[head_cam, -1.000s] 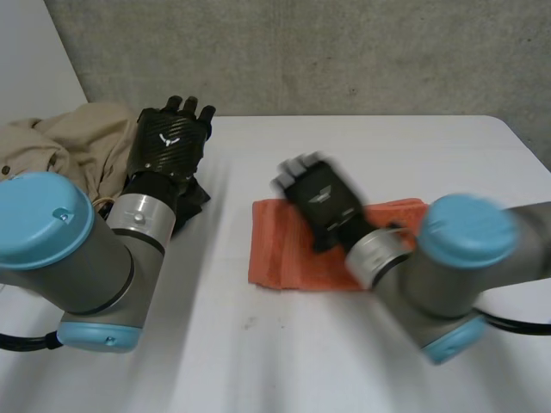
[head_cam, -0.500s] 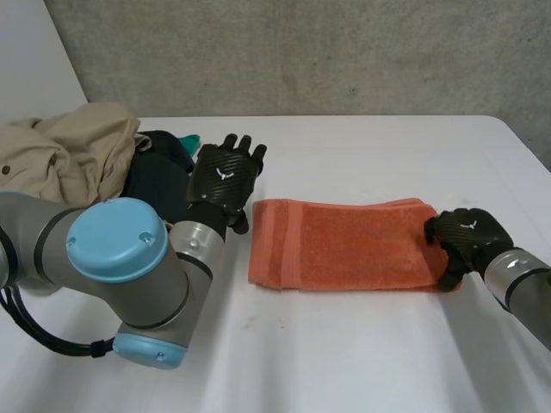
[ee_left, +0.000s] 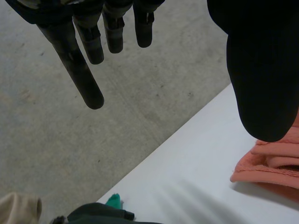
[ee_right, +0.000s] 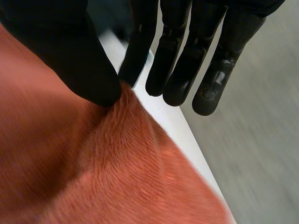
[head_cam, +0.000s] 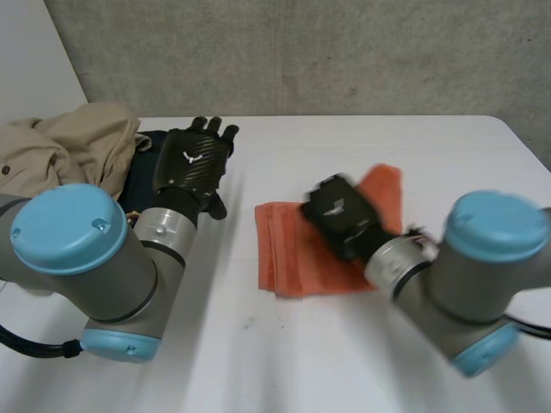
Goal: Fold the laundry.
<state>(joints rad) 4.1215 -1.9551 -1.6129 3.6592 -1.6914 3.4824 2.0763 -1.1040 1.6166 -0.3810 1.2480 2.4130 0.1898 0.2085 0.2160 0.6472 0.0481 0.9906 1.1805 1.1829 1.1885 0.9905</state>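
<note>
An orange towel [head_cam: 288, 254] lies mid-table, its right end lifted and drawn over toward the left. My right hand [head_cam: 340, 213] hovers over the towel's middle with that end in its grip. In the right wrist view the thumb [ee_right: 74, 60] and a fingertip pinch a raised ridge of the towel [ee_right: 93, 177]; the other fingers stay straight. My left hand [head_cam: 194, 162] is open above the table, left of the towel, by the clothes pile. In the left wrist view its fingers [ee_left: 88, 56] hang straight and hold nothing, with the towel's folded edge [ee_left: 271, 161] beside the thumb.
A beige garment [head_cam: 69, 146] and a dark garment [head_cam: 138, 185] are piled at the table's far left. The dark garment [ee_left: 98, 215] has a teal bit [ee_left: 113, 201] beside it. The white table [head_cam: 344, 361] ends at a concrete wall [head_cam: 344, 52] behind.
My right hand has shut on the towel's right end and carried it left over the towel. My left hand has drawn back from the towel's left edge toward the clothes pile.
</note>
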